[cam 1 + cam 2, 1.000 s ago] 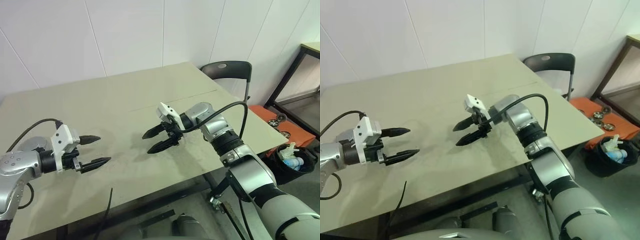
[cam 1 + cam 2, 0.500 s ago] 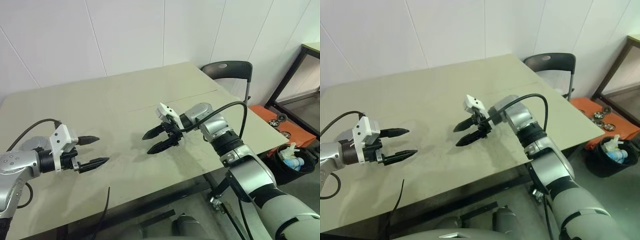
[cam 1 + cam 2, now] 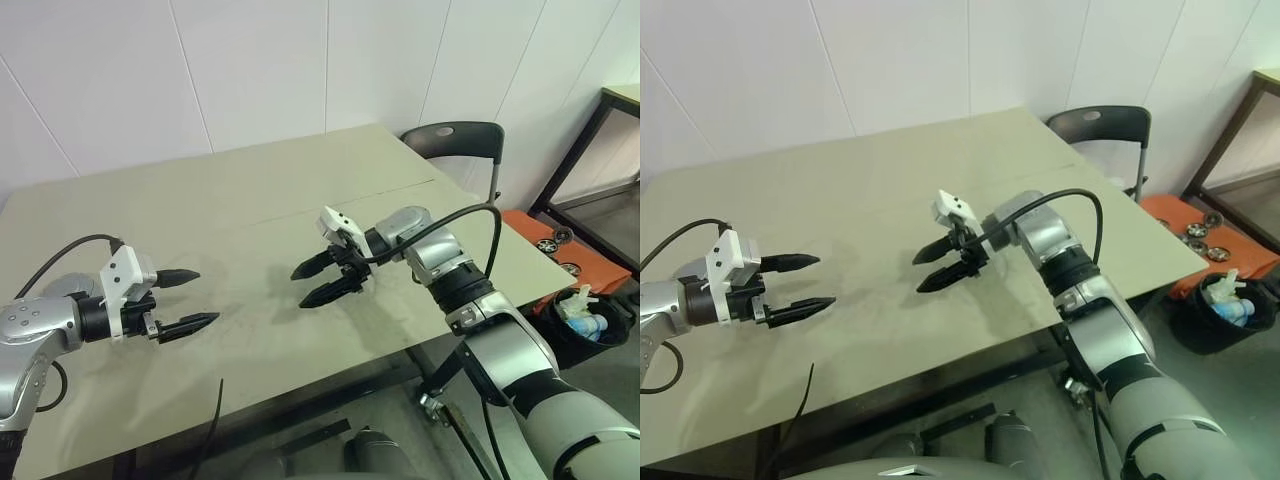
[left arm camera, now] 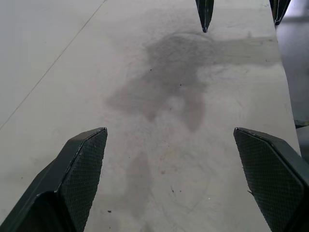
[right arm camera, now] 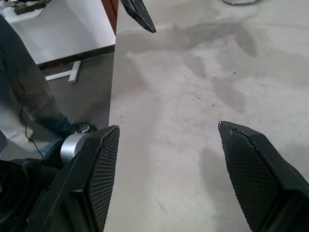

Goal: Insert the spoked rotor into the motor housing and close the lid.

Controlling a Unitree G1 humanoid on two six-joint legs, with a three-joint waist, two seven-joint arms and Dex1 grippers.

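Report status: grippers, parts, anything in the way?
Left gripper open, holding nothing, over the table. Right gripper open, holding nothing, facing it. Rotor, housing, lid unsighted. Nothing between the grippers.

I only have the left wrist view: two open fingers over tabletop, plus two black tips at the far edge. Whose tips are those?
Observer: They belong to the right gripper, which hangs over the table facing the left gripper.
Operator: Is it carrying anything?
Observer: No. Its fingers are spread with nothing between them.
Operator: What is past the table on the robot's right?
Observer: A dark chair stands at the far right corner. Beyond it, an orange tray lies on the floor with small round parts on it.
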